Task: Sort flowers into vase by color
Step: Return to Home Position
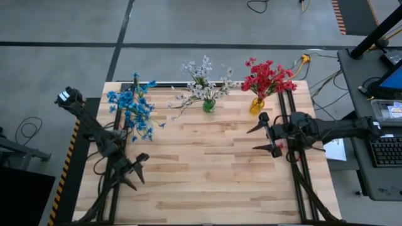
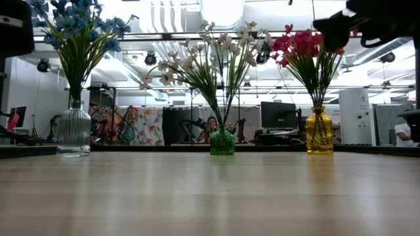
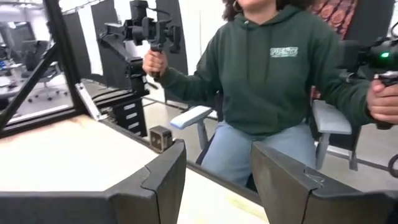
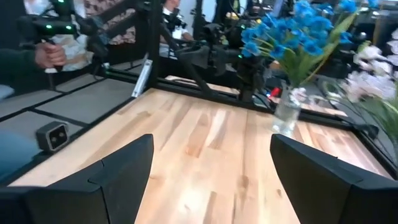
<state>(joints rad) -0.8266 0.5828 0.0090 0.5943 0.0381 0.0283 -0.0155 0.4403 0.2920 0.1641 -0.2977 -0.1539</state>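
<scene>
Wooden planks form the table (image 1: 207, 188), seen from above with three bunches of flowers in a row along its far edge. The blue flowers (image 1: 132, 108) are at the left. The white flowers (image 1: 202, 85) stand in the green vase (image 1: 209, 105) at the middle, and the red flowers (image 1: 267, 76) in the yellow vase (image 1: 257, 105) at the right. The left gripper (image 1: 137, 171) hangs over the near left part of the table, fingers partly open and holding nothing. The right gripper (image 1: 256, 139) hangs near the yellow vase, on its near side, open wider and empty.

From table height, each bunch stands upright in its own vase, well apart from the others; the blue one sits in a ribbed clear vase (image 2: 73, 128). A dark part of the right arm shows above the red blossoms.

Past the left wrist's two dark fingers, which are set a little apart with nothing between them, a seated person (image 3: 273, 68) in a green hooded top grips a handle in each hand beyond the table edge.

Past the right wrist's fingers, wide apart and empty, the blue bunch in its clear vase stands across the table. White blossoms show beside it, and a person's hand (image 4: 46, 56) holds a handle off the table.
</scene>
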